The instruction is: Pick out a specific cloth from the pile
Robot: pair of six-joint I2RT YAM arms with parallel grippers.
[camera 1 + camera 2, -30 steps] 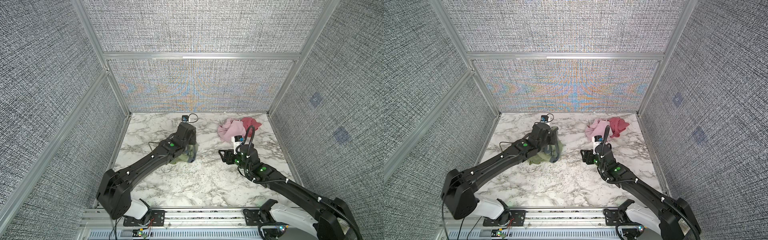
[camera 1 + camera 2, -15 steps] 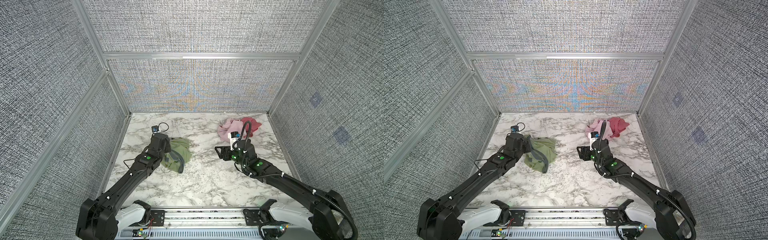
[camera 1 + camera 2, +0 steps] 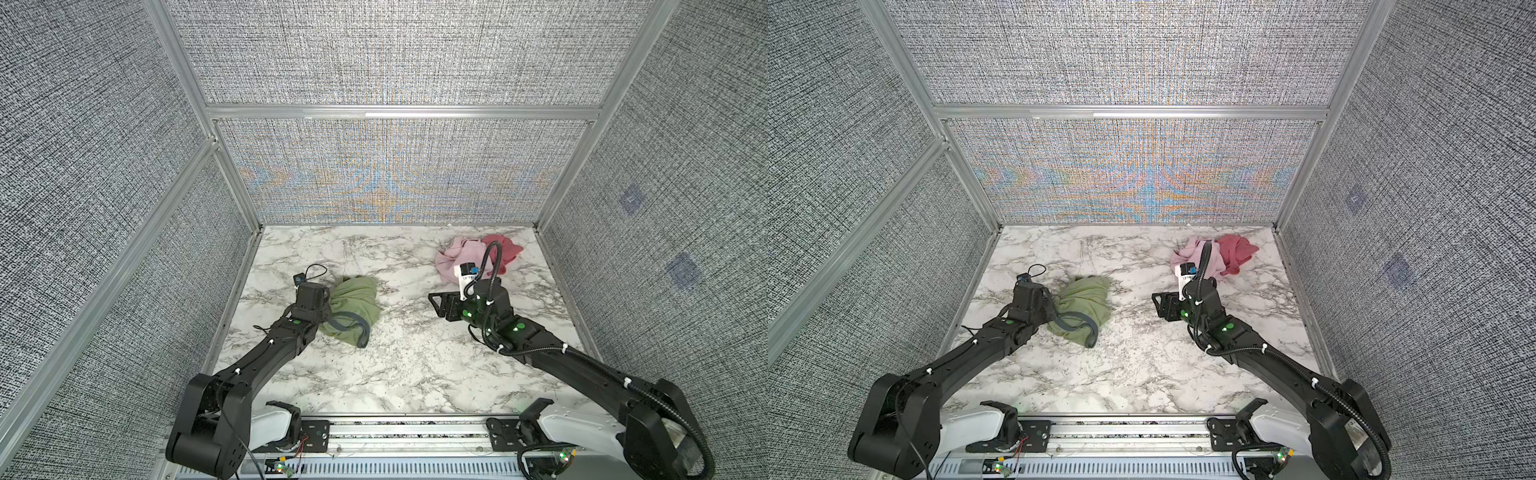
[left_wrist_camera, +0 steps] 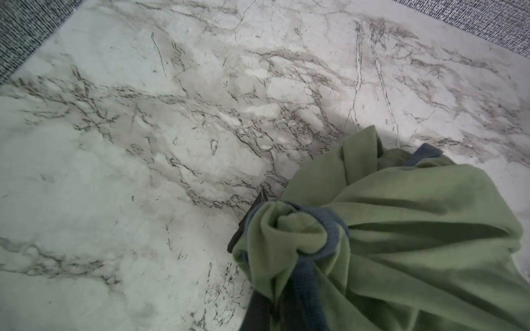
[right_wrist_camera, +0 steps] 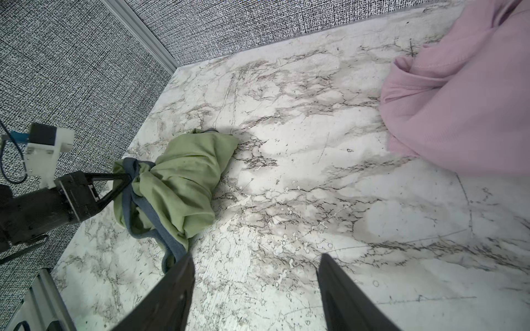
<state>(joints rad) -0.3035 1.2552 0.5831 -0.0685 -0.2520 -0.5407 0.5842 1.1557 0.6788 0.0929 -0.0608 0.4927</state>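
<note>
The olive-green cloth [image 3: 355,305] [image 3: 1086,301] with blue-grey trim lies bunched on the marble table at the left, apart from the pile. My left gripper [image 3: 329,311] [image 3: 1054,309] is shut on its gathered edge; in the left wrist view the cloth [image 4: 401,243] covers the fingers, and the right wrist view shows the left gripper [image 5: 122,183] pinching the fabric. The pile at the back right is a pale pink cloth [image 3: 457,257] [image 5: 459,100] and a dark rose-red cloth [image 3: 505,249]. My right gripper [image 3: 438,305] [image 5: 255,258] hovers open and empty in front of the pile.
Grey woven walls [image 3: 187,249] with aluminium posts enclose the table on three sides. A metal rail [image 3: 395,432] with the arm bases runs along the front edge. Bare marble [image 3: 399,365] spreads between the two arms.
My left gripper has pulled the held edge of the green cloth leftward, while most of the cloth stayed roughly in place. The right gripper has shifted slightly toward the back, still open.
</note>
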